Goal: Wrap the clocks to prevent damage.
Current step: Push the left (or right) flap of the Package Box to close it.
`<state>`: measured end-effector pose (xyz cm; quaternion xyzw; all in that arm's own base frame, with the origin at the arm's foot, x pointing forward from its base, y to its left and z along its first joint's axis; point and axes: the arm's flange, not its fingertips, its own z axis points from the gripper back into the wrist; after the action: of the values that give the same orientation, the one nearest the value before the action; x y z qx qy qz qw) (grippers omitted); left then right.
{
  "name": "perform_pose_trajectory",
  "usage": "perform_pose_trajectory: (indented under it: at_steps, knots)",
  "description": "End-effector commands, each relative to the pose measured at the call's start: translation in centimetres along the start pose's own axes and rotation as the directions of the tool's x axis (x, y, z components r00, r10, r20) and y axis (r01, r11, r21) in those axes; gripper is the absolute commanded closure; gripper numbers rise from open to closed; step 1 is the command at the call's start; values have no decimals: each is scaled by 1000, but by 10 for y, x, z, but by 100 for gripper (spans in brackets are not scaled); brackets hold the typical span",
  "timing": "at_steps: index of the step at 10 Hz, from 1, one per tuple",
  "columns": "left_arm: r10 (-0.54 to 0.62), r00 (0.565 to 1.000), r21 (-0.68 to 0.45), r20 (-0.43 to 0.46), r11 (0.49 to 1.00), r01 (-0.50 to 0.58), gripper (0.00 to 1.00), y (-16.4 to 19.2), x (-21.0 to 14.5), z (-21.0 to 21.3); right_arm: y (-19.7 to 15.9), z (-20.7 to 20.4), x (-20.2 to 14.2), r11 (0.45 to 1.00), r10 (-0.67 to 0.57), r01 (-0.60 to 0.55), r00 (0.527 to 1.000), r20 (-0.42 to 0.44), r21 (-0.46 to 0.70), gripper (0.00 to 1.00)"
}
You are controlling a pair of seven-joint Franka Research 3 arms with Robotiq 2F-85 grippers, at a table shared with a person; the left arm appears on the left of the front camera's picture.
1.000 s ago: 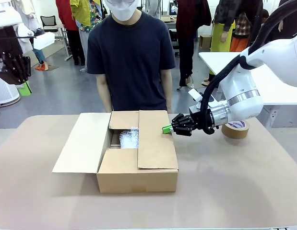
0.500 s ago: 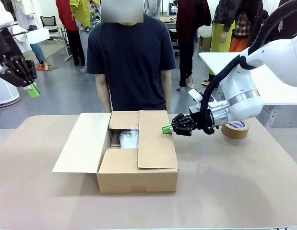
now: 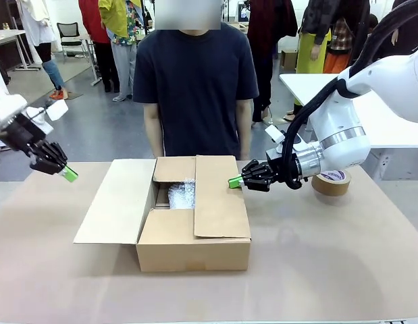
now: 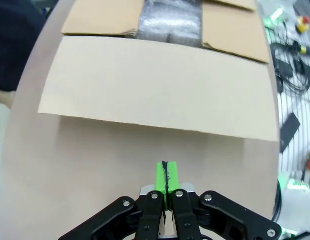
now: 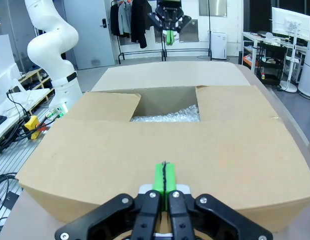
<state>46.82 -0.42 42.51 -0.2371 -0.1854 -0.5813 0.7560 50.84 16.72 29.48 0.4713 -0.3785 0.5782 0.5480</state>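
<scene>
The flaps of the cardboard box [image 3: 221, 202] hide most of the bubble wrap [image 3: 182, 195] and its contents; the right arm [image 3: 338, 143] covers part of the tape roll [image 3: 333, 182].

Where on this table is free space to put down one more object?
Free: the table strip between the cardboard box and the near edge, and the right side nearer than the tape roll. Crowded: by the box's right flap, where the shut right gripper is, and far left, at the left gripper.
</scene>
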Motion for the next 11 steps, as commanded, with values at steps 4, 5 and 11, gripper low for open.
perform_pose_trajectory:
  at_steps: [4, 5, 11]
  knots:
    - [0, 1000, 0, 0, 1000, 0, 100, 0, 0, 0, 0, -2, -3, 1000, -5, 5, 1000, -3, -4, 99]
    - [0, 1000, 0, 0, 1000, 0, 100, 0, 0, 0, 0, -2, -3, 1000, -5, 5, 1000, -3, -4, 99]
    - [-55, 975, -86, 216, 993, 75, 100, 38, -46, -40, 0, -2, -3, 1000, -5, 5, 1000, -3, -4, 99]
